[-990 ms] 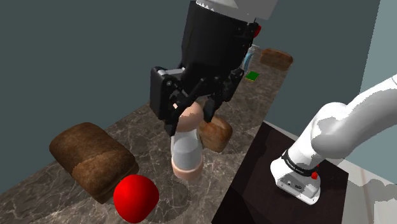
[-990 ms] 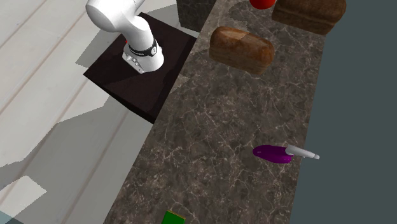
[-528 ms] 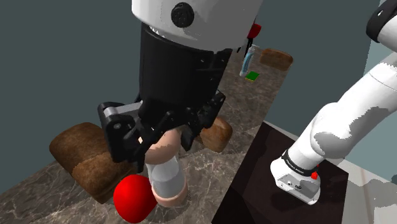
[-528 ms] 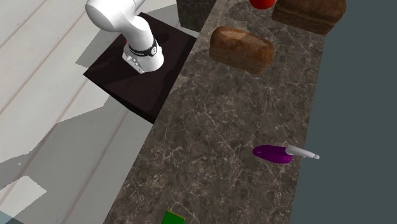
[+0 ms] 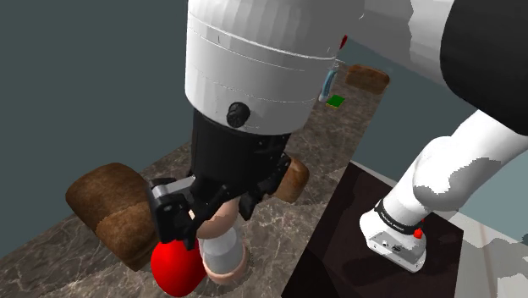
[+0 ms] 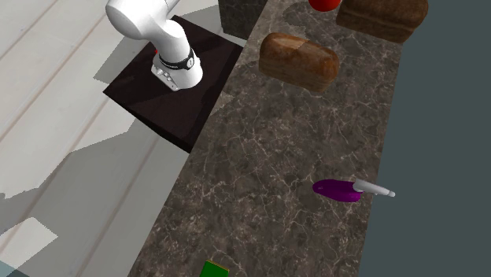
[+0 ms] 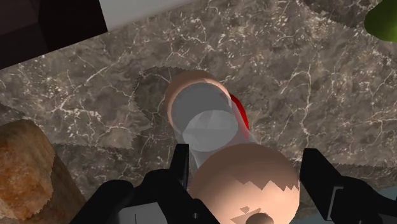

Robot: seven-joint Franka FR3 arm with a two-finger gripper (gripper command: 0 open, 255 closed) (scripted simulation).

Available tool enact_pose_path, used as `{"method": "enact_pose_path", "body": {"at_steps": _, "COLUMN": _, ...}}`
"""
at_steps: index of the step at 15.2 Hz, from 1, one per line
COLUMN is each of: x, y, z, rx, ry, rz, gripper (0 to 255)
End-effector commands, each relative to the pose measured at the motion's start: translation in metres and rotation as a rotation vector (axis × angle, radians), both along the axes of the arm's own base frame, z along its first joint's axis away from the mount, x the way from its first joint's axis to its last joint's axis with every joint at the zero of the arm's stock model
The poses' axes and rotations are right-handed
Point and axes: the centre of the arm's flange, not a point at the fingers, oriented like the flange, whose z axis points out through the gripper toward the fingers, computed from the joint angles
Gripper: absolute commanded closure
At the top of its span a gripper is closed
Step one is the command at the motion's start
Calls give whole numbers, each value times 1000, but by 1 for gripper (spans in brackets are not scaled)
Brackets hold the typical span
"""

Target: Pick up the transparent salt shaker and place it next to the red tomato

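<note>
The salt shaker (image 5: 223,251) has a clear body with a pinkish cap and base. It stands upright, low over the marble counter (image 5: 272,227), close beside the red tomato (image 5: 175,269). My black gripper (image 5: 211,220) comes down from above and is shut on the shaker's upper part. In the wrist view the shaker (image 7: 207,124) runs out from between the gripper (image 7: 248,154), and its fingers (image 7: 182,164) clasp the cap. A sliver of the tomato (image 7: 238,111) shows behind the clear body. I cannot tell whether the base rests on the counter.
A large brown loaf (image 5: 112,207) lies just behind the tomato, and a smaller loaf (image 5: 293,178) sits behind the arm. The dark stand (image 5: 372,254) borders the counter. Farther along lie a purple tool (image 6: 338,189) and a green item (image 6: 212,270).
The gripper has carried the shaker toward the shoulder view's lower left and lowered it until it is right beside the tomato. The arm now hides more of the counter.
</note>
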Motion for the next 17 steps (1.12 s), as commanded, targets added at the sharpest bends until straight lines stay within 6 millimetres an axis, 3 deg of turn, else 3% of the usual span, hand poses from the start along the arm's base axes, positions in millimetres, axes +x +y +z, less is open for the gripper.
{"method": "enact_pose_path", "body": {"at_steps": 1, "x": 0, "y": 0, "z": -11, "rx": 1, "ry": 0, "rz": 0, "gripper": 255}}
{"method": "enact_pose_path", "body": {"at_steps": 17, "x": 0, "y": 0, "z": -95, "rx": 1, "ry": 0, "rz": 0, "gripper": 255}}
